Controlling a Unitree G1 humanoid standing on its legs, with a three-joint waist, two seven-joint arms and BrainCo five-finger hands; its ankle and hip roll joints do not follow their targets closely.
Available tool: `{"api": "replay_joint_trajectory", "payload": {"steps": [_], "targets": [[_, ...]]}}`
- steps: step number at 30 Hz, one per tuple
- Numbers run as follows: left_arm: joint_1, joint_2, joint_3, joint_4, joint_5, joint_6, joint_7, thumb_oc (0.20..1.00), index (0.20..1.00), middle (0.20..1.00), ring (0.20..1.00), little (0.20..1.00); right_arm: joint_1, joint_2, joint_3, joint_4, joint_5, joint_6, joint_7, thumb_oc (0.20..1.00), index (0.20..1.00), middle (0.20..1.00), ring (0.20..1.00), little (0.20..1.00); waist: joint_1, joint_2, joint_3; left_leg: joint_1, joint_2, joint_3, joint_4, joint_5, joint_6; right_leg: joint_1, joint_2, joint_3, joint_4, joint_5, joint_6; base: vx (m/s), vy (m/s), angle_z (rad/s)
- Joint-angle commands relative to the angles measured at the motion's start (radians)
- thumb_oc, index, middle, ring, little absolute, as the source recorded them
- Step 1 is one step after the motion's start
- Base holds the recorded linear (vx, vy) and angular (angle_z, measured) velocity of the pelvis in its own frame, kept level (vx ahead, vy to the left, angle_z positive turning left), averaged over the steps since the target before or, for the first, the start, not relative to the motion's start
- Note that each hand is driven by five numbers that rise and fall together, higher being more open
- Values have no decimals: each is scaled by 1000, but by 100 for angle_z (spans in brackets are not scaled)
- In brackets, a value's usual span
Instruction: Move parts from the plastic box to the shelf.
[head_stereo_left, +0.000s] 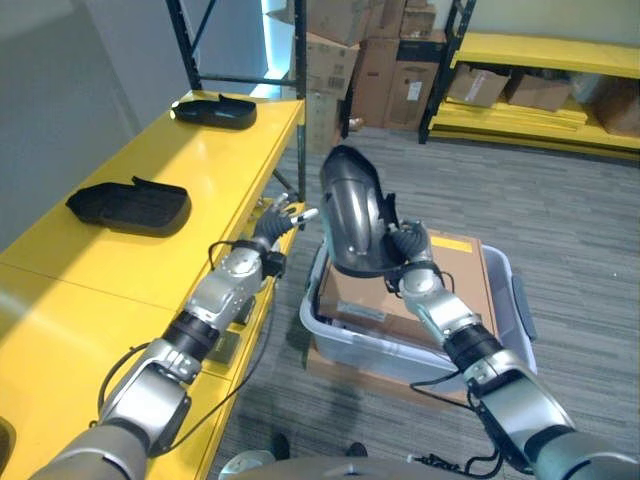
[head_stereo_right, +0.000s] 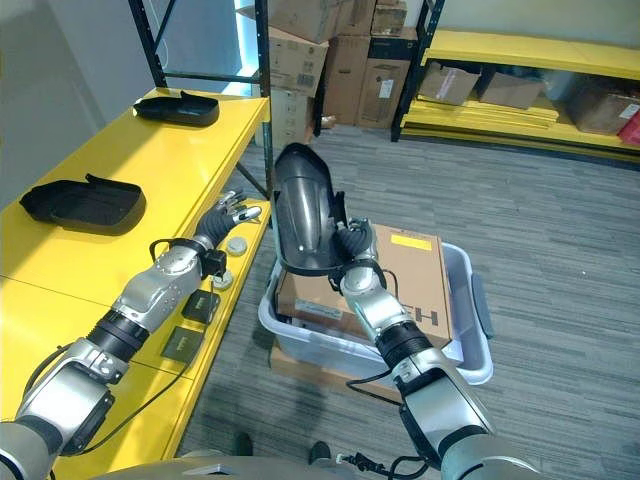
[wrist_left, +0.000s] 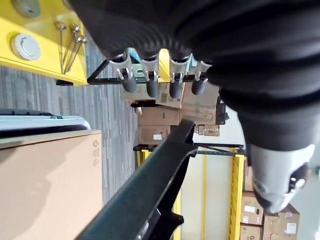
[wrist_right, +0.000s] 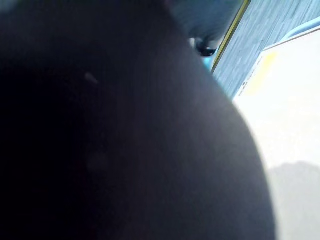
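The right robot hand (head_stereo_left: 413, 248) holds a large dark curved part (head_stereo_left: 352, 212) upright above the plastic box (head_stereo_left: 505, 300), its fingers wrapped on the part's lower right edge; the right wrist view is mostly dark with the part's surface (wrist_right: 125, 140) pressed close. The box sits on brown cardboard on the floor just right of the yellow shelf (head_stereo_left: 150, 270), and a flat cardboard carton (head_stereo_left: 450, 285) lies in it.

The left robot hand (head_stereo_left: 280, 218) reaches out over the shelf's front edge, near the part's left side but not touching it. Its fingers (wrist_left: 150, 82) are nearly straight and spread, holding nothing, with the part's rim (wrist_left: 150, 190) showing just past them.

On the shelf surface, two more black parts lie well apart: one (head_stereo_left: 130, 207) near the middle, another (head_stereo_left: 213, 111) at the far end beside a dark upright post (head_stereo_left: 299, 60). Small items sit along the shelf's front lip: a white round cap (head_stereo_right: 236, 245) and flat dark pads (head_stereo_right: 200, 306).

Farther back, brown cartons (head_stereo_left: 375, 60) are stacked against the wall, and a second yellow rack (head_stereo_left: 540, 90) carries more boxes.
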Motion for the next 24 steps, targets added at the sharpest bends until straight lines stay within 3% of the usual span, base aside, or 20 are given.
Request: {"api": "replay_joint_trajectory", "payload": {"steps": [1,13,24], "targets": [[-95,-46,-68,72,-18,-58,-17,1000,1000,1000,1000,1000,-63,-4,-6,18,-43,-65,13,200,200,200,200,200,34,-4,-84,17,36,5,-7,-83,-38,-1,-47,-70,11,-62,79,0,0,0],[-75,-79,-128,79,45,36,-4,1000,1000,1000,1000,1000,-71,22,38,0,-53,-54,32,200,200,200,200,200,29,-2,-86,20,33,4,-8,-85,-35,0,-45,-64,11,-66,78,0,0,0],[-59,-75,-129,176,119,64,9,1000,1000,1000,1000,1000,-79,28,52,5,-48,-45,23,200,200,200,200,200,34,0,-83,26,32,4,-8,-87,-35,5,-45,-66,11,-67,79,0,0,0]]}}
